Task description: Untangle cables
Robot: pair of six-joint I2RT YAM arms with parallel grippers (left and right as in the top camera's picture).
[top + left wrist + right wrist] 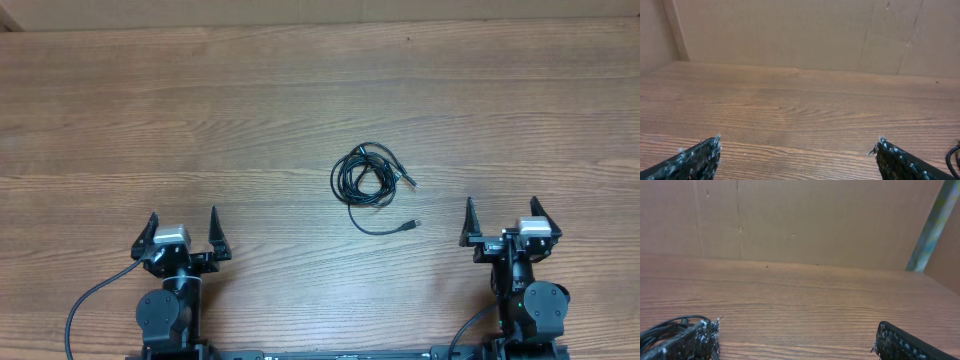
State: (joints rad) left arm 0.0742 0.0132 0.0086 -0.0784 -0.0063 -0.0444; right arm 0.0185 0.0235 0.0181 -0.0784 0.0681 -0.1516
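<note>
The cables (365, 175) lie in a small black coiled tangle at the middle of the wooden table. One plug end (406, 181) sticks out to the right and another end (414, 224) trails toward the front right. My left gripper (183, 227) is open and empty at the front left, far from the tangle; its fingers frame bare wood in the left wrist view (799, 142). My right gripper (502, 215) is open and empty at the front right. In the right wrist view (797, 330) part of the cables (665, 325) shows at the lower left.
The wooden table (200, 120) spreads in all directions round the tangle. A brown cardboard wall (790, 30) stands at the table's far edge, also in the right wrist view (815, 220). A sliver of cable (955, 157) shows at the left wrist view's right edge.
</note>
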